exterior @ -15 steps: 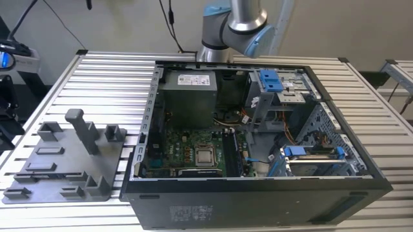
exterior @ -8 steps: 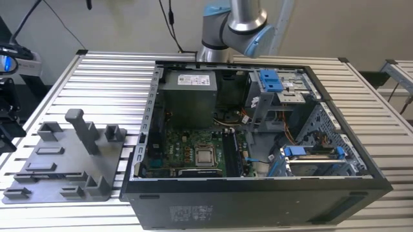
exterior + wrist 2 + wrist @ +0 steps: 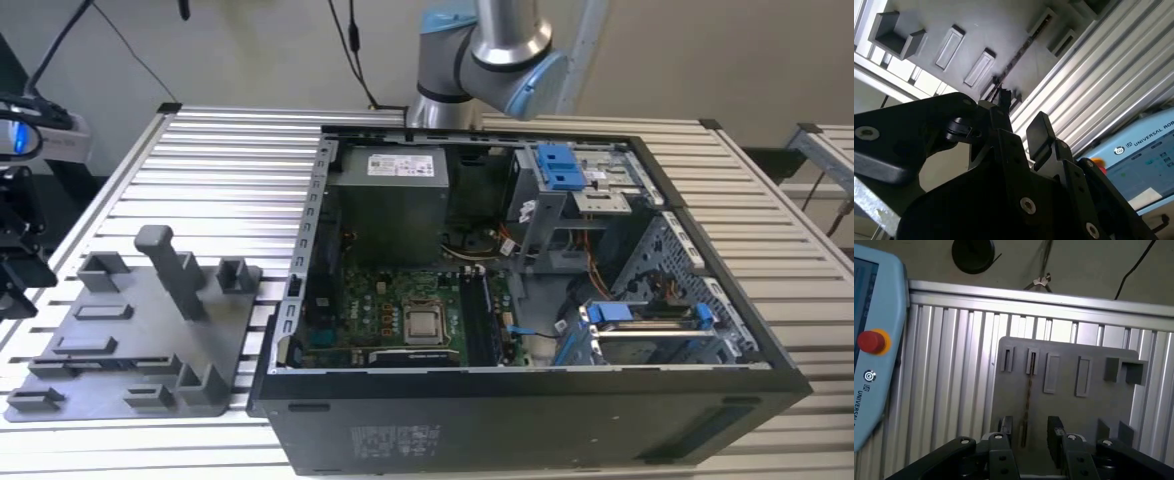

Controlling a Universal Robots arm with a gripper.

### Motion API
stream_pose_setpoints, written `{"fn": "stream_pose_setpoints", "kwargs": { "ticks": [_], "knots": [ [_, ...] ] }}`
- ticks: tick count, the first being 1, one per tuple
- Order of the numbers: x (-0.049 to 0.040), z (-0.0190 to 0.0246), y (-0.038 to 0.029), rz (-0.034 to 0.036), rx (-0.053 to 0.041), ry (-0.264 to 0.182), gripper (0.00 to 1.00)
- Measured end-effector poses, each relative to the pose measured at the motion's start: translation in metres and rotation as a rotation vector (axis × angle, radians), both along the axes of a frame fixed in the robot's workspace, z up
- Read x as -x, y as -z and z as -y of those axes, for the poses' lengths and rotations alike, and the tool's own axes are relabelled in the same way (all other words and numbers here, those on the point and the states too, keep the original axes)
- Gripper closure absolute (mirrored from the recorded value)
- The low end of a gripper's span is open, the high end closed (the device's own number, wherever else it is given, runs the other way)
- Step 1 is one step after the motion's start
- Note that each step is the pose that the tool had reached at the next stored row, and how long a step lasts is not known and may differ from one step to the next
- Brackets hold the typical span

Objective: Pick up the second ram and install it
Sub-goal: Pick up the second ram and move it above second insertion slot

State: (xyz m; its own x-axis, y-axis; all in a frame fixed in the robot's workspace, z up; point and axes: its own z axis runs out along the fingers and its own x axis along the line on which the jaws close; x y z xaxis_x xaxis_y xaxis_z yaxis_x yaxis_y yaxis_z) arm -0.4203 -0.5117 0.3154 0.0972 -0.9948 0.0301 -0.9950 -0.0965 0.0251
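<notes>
Exterior view, computer case (image 3: 534, 400): lying on its side with the panel off, exposing the board to reach from above.
Exterior view, grey fixture (image 3: 147, 335): sitting on the desk (image 3: 227, 180) at nine o'clock from the case, with the arm (image 3: 481, 40) rising at twelve o'clock. Slots probably holding parts upright for a pinch from overhead.
Second wrist view, end effector (image 3: 1021, 112): hanging open over the fixture, fingers (image 3: 1040, 131) standing apart, gripping nothing.
Second wrist view, second ram (image 3: 1021, 50): standing on edge in a long narrow slot of the fixture, running lengthwise away from the gap between the fingers.
First wrist view, end effector (image 3: 1030, 430): straddling the second ram (image 3: 1029, 385), leaving clear space on each side, touching nothing.
First wrist view, reason: likely lining both pads up with the stick's flat faces.
Surface: ribbed aluminium slats carrying fixture and case alike.
Room: teach pendant (image 3: 874, 315) resting beside the desk's edge, dark cables trailing over a pale background beyond.
</notes>
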Motion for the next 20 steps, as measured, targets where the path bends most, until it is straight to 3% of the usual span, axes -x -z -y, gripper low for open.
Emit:
{"fn": "stream_pose_setpoints", "kwargs": {
  "ticks": [20],
  "knots": [
    [0.0000, -0.0003, 0.0150, -0.0002, 0.0065, 0.000, 0.58]
  ]
}}
